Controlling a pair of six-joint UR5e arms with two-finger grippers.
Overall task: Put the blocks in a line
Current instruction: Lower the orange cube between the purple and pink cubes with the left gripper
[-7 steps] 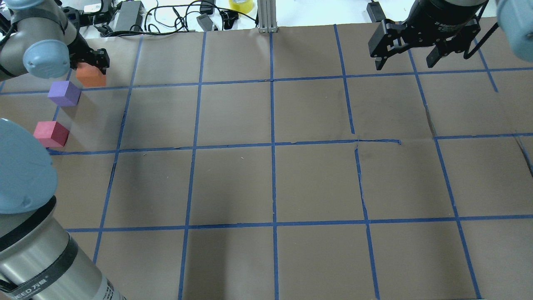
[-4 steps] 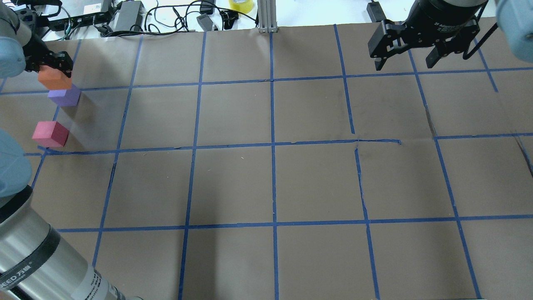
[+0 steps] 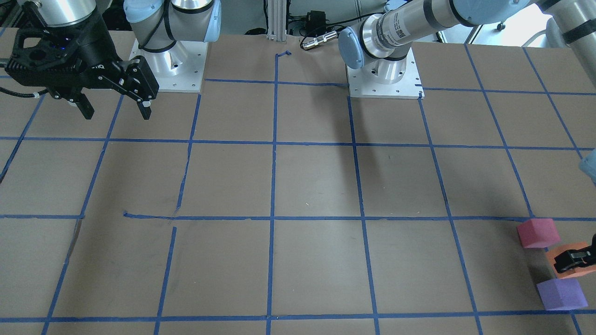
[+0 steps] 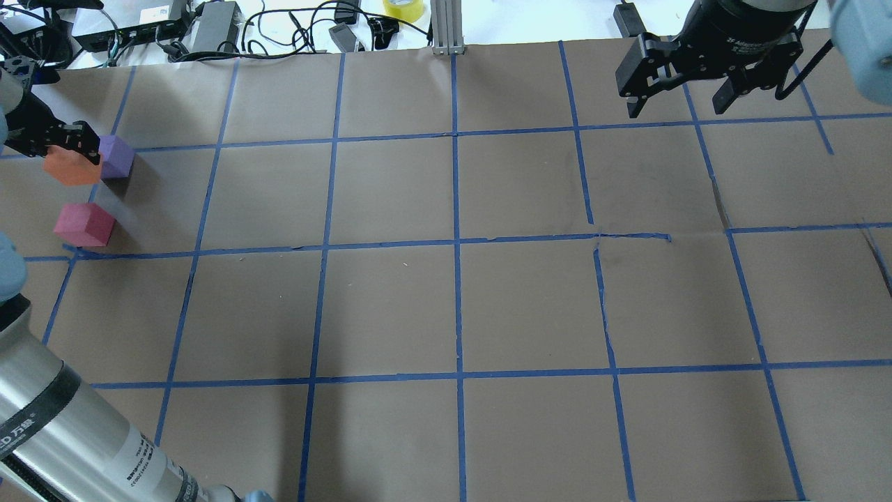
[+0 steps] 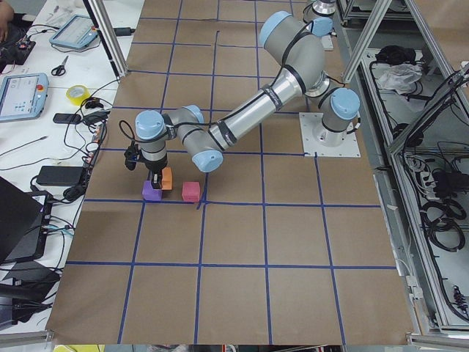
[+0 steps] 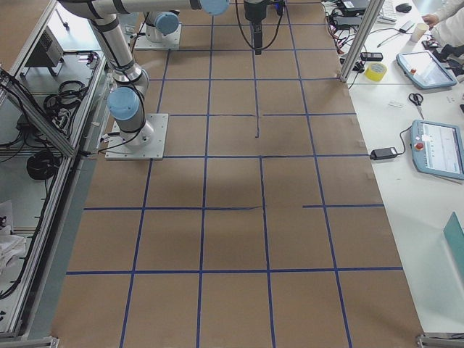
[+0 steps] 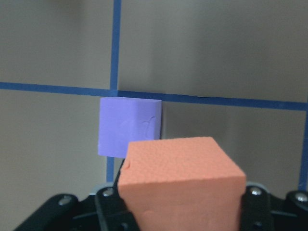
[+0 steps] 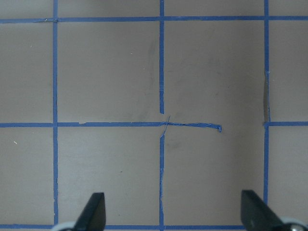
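My left gripper (image 4: pixel 64 155) is shut on the orange block (image 4: pixel 65 171) and holds it at the table's far left, between the purple block (image 4: pixel 116 157) and the pinkish-red block (image 4: pixel 83 224). The front-facing view shows the orange block (image 3: pixel 569 263) offset a little outward from the pinkish-red block (image 3: pixel 538 232) and the purple block (image 3: pixel 561 294). In the left wrist view the orange block (image 7: pixel 180 185) fills the jaws, with the purple block (image 7: pixel 127 126) just beyond it on a tape crossing. My right gripper (image 4: pixel 679 104) is open and empty, hanging above the far right.
The brown paper table (image 4: pixel 453 307) carries a blue tape grid. Cables, power bricks and a yellow tape roll (image 4: pixel 403 8) lie beyond the far edge. The left arm's silver link (image 4: pixel 63 432) crosses the near left corner.
My left gripper has carried the orange block leftward and toward the robot, from beyond the purple block to beside it. The purple and pinkish-red blocks and the right arm have not moved.
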